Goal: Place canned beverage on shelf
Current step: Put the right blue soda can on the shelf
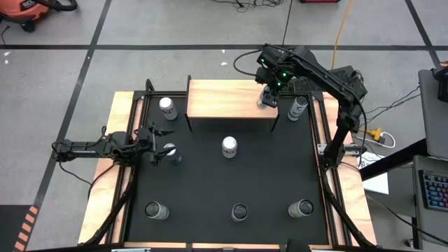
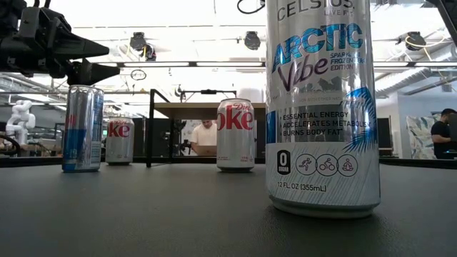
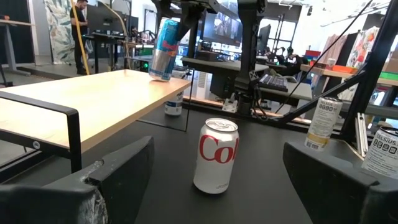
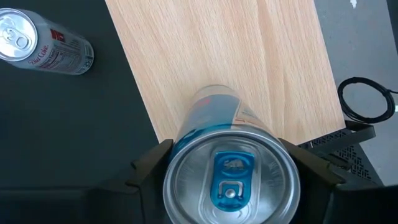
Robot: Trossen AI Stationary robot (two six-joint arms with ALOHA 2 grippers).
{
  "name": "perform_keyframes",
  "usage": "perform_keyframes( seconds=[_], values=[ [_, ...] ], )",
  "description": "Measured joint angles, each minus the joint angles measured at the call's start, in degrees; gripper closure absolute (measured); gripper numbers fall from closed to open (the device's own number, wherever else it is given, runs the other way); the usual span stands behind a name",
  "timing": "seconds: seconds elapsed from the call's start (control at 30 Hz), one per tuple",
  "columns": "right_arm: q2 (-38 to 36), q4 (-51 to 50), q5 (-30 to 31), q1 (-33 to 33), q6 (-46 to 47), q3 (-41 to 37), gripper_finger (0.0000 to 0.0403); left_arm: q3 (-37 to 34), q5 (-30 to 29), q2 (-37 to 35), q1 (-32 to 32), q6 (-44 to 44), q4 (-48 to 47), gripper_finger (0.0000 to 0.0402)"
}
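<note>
**One can nearly on the shelf, the rest waiting**

While the right hand [image 4: 227, 171] grips a blue-topped can [image 4: 231, 180] from above, its two fingers pressed to the can's sides, that can sits tilted at the near right corner of the shelf [image 1: 224, 98], its base touching or just above the wood; I cannot tell which. So, as I judge it, the first placement is almost made but not finished: the can must stand upright and be let go. No other can stands on the shelf in the high view.

The left hand [image 1: 155, 143] is spread wide and holds nothing, held up over the table [image 1: 280, 182] at its left side, just beside a slim blue and silver can [image 2: 82, 128]. Plenty is left: a Diet Coke can [image 3: 216, 155] at the table's middle, another Coke-labelled can [image 1: 167, 106] near the shelf's left end, a pale can [image 1: 298, 106] right of the shelf, and three cans along the front edge.

Readable writing: "Diet Coke" on the red-lettered cans, and on the front can [image 2: 321, 107] "CELSIUS", "Arctic Vibe", "Essential Energy", "12 FL OZ (355mL)".
</note>
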Motion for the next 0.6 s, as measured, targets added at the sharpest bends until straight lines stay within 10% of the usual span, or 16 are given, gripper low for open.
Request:
perform_keyframes(
  seconds=[0.6],
  values=[
    [0.0, 2.1, 2.3, 0.0, -1.5, 0.0, 0.016, 0.0, 0.0, 0.0, 0.0, 0.0, 0.0, 0.0041]
  ],
)
